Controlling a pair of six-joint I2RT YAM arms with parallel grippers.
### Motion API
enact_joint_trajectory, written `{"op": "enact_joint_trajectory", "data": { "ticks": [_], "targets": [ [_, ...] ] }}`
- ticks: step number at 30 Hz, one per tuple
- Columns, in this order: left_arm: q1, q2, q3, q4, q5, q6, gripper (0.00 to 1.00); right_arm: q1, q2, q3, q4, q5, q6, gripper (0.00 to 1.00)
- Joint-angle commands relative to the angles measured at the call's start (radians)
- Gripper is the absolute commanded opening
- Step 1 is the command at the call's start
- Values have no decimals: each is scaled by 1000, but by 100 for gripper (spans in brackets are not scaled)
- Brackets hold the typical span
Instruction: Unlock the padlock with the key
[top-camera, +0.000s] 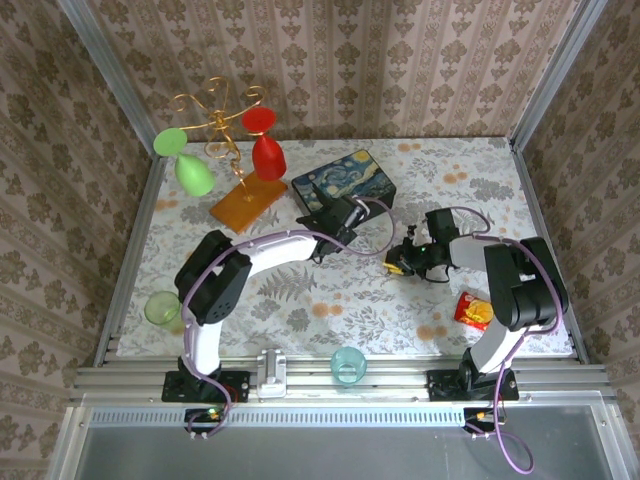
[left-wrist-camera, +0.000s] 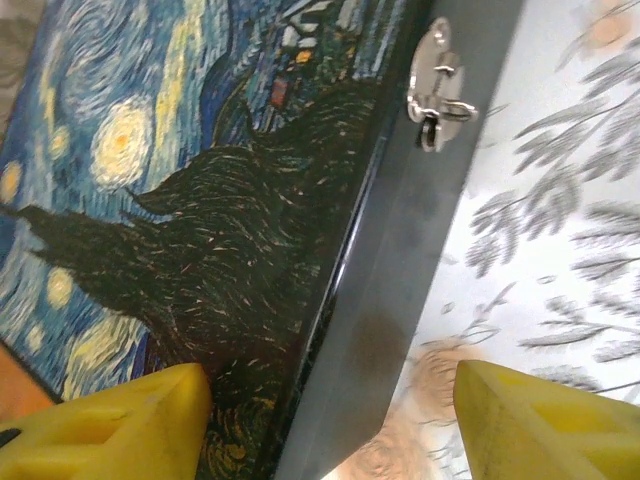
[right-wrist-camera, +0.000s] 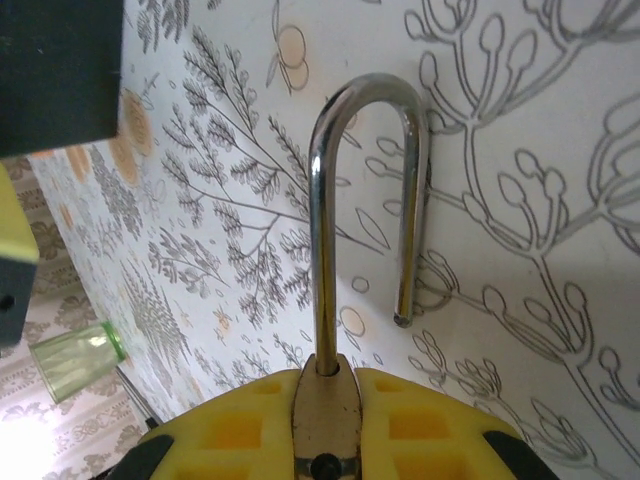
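Observation:
My right gripper (right-wrist-camera: 325, 385) is shut on the brass body of the padlock (right-wrist-camera: 325, 420), squeezed between the yellow pads. Its silver shackle (right-wrist-camera: 365, 100) sticks up over the floral tablecloth, and its free end hangs out of the body, so it stands open. In the top view this gripper (top-camera: 404, 259) sits at table centre-right. The left gripper (left-wrist-camera: 325, 420) is open, its yellow fingers (left-wrist-camera: 100, 425) straddling the front edge of the Starry Night box (left-wrist-camera: 200, 200), whose silver latch (left-wrist-camera: 440, 95) is near. From above, the left gripper (top-camera: 328, 215) is at the box (top-camera: 345, 180). The key is out of view.
A gold rack with a red glass (top-camera: 264, 140) and a green glass (top-camera: 190, 165) stands on an orange base (top-camera: 245, 203) at the back left. A green cup (top-camera: 160, 307) sits left, a teal cup (top-camera: 348, 365) at the near edge, a red packet (top-camera: 473, 310) right.

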Motion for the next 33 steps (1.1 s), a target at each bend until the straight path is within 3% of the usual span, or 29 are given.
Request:
{"op": "enact_joint_trajectory", "data": {
  "ticks": [1,7,9,14,19,22,26,29,33],
  "targets": [
    [32,42,-106,-201,-90,-40,67,-7,-34,20,-184,55,-82,15],
    [79,-32,-199,-146,-52,-66,69,-9,-32,65,-364,216,-193,23],
    [80,-44,-203,-143,-36,-71,69,-9,-29,71,-381,218,-211,27],
    [78,-88,-220,-129,75,-126,69,6,-28,104,-427,261,-212,29],
    [85,-157,-264,-55,172,-168,70,35,-38,158,-526,422,-248,30],
    [107,-199,-276,-32,240,-189,70,32,-13,176,-482,410,-247,32],
    [112,-247,-273,-46,253,-185,71,57,45,246,-533,496,-254,32],
    [113,-281,-270,-63,260,-184,72,66,38,261,-554,482,-249,38],
    [112,-299,-269,-63,247,-172,76,69,6,259,-593,568,-259,43]
  ]
}}
